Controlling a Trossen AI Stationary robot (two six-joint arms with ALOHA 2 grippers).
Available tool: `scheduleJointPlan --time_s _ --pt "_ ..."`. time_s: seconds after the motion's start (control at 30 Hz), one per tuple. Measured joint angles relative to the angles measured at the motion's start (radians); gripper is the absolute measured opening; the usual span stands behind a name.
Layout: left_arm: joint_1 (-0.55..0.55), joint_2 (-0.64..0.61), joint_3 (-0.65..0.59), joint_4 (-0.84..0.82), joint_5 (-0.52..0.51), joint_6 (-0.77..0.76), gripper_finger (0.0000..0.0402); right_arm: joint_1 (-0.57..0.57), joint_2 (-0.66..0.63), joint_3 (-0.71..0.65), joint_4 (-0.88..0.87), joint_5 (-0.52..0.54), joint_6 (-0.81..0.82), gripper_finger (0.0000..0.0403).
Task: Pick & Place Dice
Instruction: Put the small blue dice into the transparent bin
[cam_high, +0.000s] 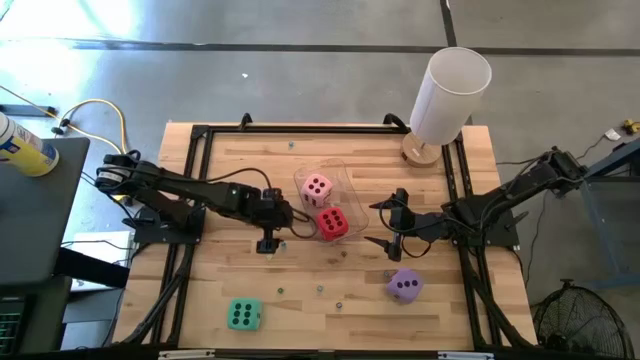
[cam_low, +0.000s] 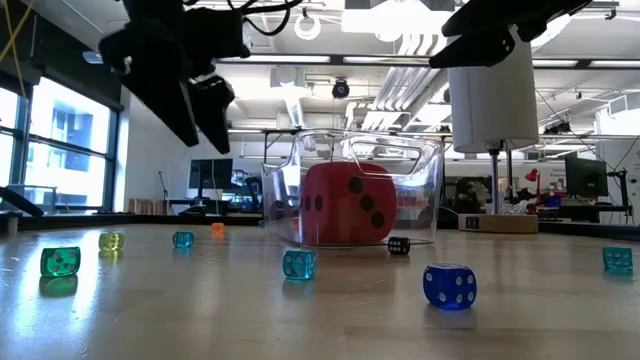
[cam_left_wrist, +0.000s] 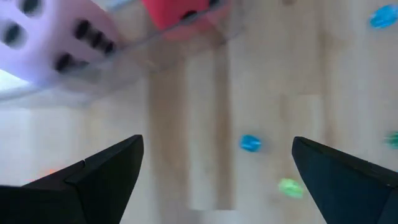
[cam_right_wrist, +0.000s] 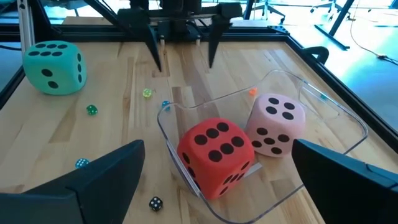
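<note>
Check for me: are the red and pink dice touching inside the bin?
Not touching. The right wrist view shows the red die partly in front of the pink die, but the left wrist view shows a gap between them.

No text, label or number can be read anywhere.

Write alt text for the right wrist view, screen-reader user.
A clear plastic bin on a wooden table holds a red die and a pink die. A green die sits outside; the left gripper hangs open beyond.
</note>
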Motion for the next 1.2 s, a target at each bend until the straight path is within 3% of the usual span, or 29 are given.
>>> scheduleJointPlan --time_s 0.13,0.3,0.57,0.87,1.0,1.2 --pt "-0.015 0.013 0.000 0.015 -0.085 0.132 0.0400 0.000 0.000 0.000 -0.004 0.000 -0.008 0.0400" --pt "-0.019 0.021 0.000 0.049 -0.101 0.254 0.0400 -0.008 0.000 0.000 -0.003 0.000 -0.061 0.0400" --pt "-0.014 0.020 0.000 0.122 -0.111 0.186 0.0400 -0.043 0.000 0.000 0.004 0.001 -0.113 0.0400" --pt "-0.064 0.003 0.007 0.152 -0.143 0.173 0.0400 -0.109 0.000 0.000 0.172 0.001 -0.350 0.0400" --pt "-0.120 -0.029 0.018 0.152 -0.142 0.180 0.0400 -0.121 0.000 0.001 0.200 -0.011 -0.263 0.0400" --pt "-0.149 -0.039 0.018 0.128 -0.141 0.126 0.0400 -0.121 0.001 0.001 0.152 -0.140 -0.134 0.0400"
